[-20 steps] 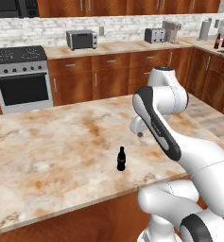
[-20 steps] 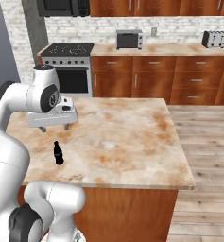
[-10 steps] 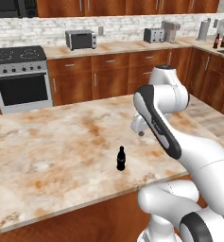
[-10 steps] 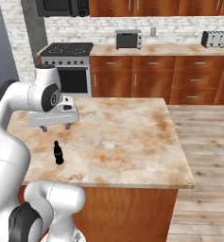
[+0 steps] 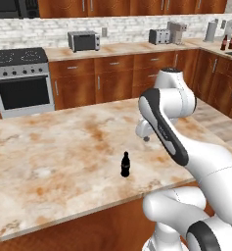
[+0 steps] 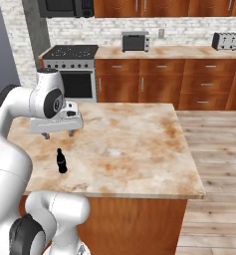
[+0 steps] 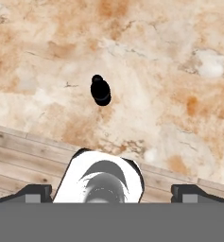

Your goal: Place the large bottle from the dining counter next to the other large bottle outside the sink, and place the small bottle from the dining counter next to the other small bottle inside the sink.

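Left base view: tiny all-black cola-shaped bottle (image 5: 126, 164) standing upright on beige rust-veined marble dining counter (image 5: 44, 157), near front edge.

Right base view: two-finger gripper (image 6: 58, 134) hovering above bottle, jaws spread wide, empty.

Hand view: looking down on bottle cap. Judging it light, rigid, slick, easily toppled; pinching mid-body seems best.

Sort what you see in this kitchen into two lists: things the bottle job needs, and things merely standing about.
Job: small black bottle, dining counter, two large brown bottles on the far counter, open fingers.
Standing about: stove, toaster oven, toaster.
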